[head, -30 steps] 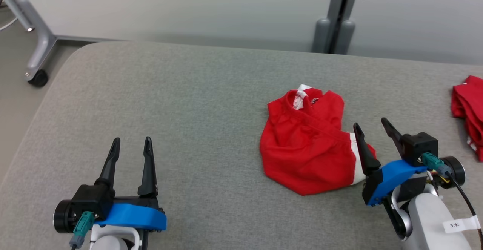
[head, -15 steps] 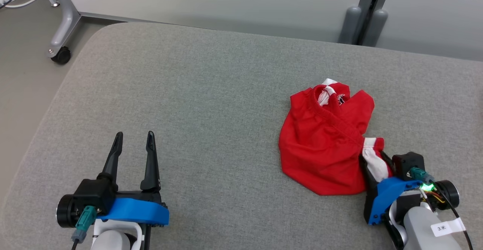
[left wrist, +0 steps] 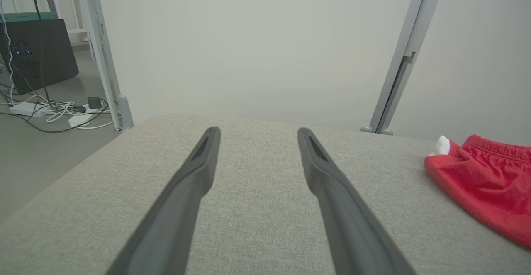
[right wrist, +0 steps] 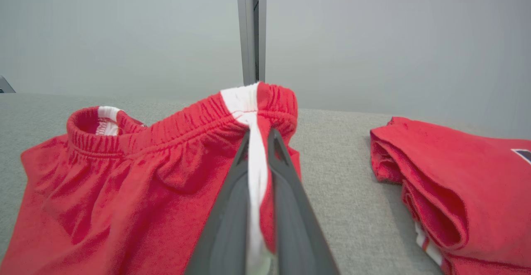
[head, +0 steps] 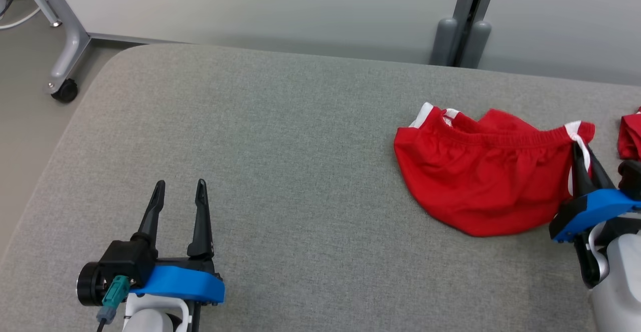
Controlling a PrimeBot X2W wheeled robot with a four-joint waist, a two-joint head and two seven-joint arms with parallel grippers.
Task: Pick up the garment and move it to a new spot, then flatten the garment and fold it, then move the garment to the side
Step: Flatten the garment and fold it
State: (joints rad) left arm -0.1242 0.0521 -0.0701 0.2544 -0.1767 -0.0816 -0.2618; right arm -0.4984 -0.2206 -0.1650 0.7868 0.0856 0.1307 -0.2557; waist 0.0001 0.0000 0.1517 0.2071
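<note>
Two grippers above a grey cushion (head: 280, 146); right gripper (head: 581, 147) pinched on the waistband (head: 501, 134) of red shorts (head: 481, 187) lying at the cushion's right side; left gripper (head: 180, 189) wide apart, empty; moving, flattening, folding all undone.

Matt cloth garment (head: 481, 187), coarse woven tabletop (head: 275, 146)
</note>
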